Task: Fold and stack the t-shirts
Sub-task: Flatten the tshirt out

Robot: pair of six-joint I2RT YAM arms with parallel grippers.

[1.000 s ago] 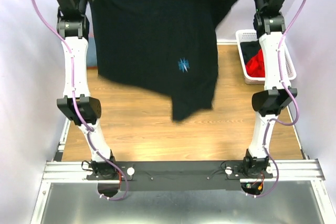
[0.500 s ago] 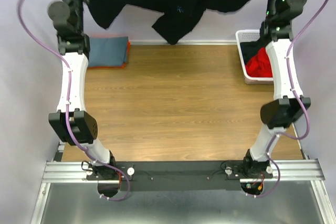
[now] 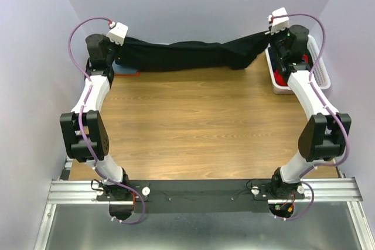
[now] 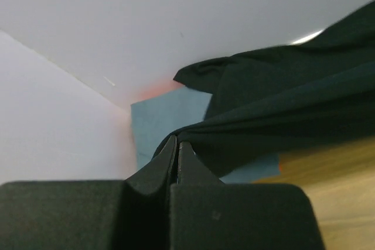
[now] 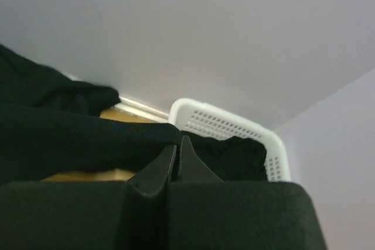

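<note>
The black shirt is strung in a low band along the far edge of the table, pinched at one end by the left gripper and at the other by the right gripper. Both pairs of fingers are pressed fully together with only a thin fold of cloth between them, which suits a hold on a corner or hem. Keeping the two ends well apart stretches the cloth so it can spread flat rather than bunch. Holding it at the back, I judge, lets it be drawn toward the arms and laid out over the wood. Its middle sags close to the table, though whether it touches I cannot tell. At the left end it passes over a folded blue shirt with an orange edge under that, likely the stack kept out of the working area. By the right end sits the basket, holding a red shirt and dark cloth, probably waiting their turn
</note>
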